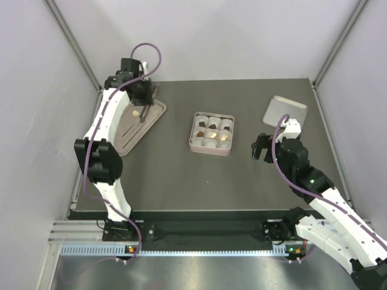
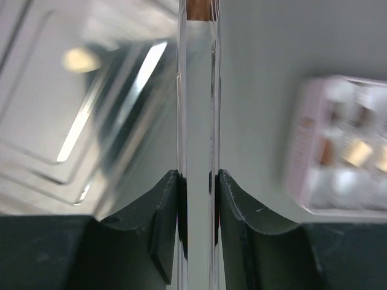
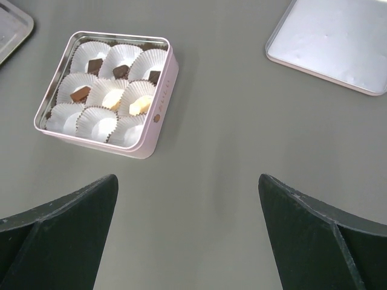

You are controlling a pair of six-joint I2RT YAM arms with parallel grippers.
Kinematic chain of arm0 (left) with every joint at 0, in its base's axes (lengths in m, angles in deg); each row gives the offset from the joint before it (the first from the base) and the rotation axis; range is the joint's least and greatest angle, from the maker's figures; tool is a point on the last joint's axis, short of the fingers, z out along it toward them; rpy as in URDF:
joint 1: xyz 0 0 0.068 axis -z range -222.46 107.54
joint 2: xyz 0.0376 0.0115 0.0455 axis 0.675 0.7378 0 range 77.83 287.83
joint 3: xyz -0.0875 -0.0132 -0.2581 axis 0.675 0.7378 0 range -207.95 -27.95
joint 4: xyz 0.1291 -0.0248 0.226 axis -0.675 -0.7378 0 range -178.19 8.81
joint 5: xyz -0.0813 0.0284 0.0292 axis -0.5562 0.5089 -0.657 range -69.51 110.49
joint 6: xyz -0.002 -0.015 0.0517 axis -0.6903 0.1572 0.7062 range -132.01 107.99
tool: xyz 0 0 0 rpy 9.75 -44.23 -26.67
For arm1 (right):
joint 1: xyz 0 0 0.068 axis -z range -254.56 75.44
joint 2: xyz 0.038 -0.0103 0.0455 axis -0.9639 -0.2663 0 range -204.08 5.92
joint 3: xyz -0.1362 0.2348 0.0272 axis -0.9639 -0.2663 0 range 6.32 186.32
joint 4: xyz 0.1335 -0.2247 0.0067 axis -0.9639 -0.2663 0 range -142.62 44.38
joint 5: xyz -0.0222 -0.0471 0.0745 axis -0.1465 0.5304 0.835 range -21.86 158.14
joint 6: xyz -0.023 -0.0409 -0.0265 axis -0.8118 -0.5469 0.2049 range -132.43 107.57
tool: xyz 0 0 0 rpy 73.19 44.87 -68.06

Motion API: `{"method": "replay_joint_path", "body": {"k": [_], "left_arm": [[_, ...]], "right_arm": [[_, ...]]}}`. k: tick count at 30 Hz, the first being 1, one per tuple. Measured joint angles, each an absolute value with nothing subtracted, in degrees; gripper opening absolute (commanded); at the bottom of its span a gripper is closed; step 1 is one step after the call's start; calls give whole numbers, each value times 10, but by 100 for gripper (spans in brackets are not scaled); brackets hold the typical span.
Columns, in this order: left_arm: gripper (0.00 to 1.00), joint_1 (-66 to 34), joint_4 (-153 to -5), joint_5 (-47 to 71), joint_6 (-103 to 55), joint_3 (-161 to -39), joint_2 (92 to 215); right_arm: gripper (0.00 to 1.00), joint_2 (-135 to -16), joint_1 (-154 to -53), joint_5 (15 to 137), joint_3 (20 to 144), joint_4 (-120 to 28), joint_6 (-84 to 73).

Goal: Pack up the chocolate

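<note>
My left gripper (image 2: 198,181) is clamped on clear tongs (image 2: 198,109) that pinch a brown chocolate (image 2: 198,8) at their tips, left of the square tin (image 1: 210,150). The tin lies off the tongs' right side. My right gripper (image 3: 187,181), right of the tin, gapes empty.

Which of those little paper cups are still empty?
The three cups in the tin's row nearest the right wrist camera. The other six each hold a chocolate, dark, brown or cream.
</note>
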State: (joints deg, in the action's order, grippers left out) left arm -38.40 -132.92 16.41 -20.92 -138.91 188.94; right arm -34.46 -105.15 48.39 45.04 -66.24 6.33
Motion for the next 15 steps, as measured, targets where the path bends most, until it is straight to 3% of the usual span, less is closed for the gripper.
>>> {"method": "replay_joint_path", "body": {"k": [9,15], "left_arm": [[34,-169,-1332,147,-222,-1287,1737],[35,-89,-1340,141,-247,-1205,1685]], "right_arm": [[100,-315,-1051,488,463,-716,73],[100,-310,-1051,488,463,-743,73]]}}
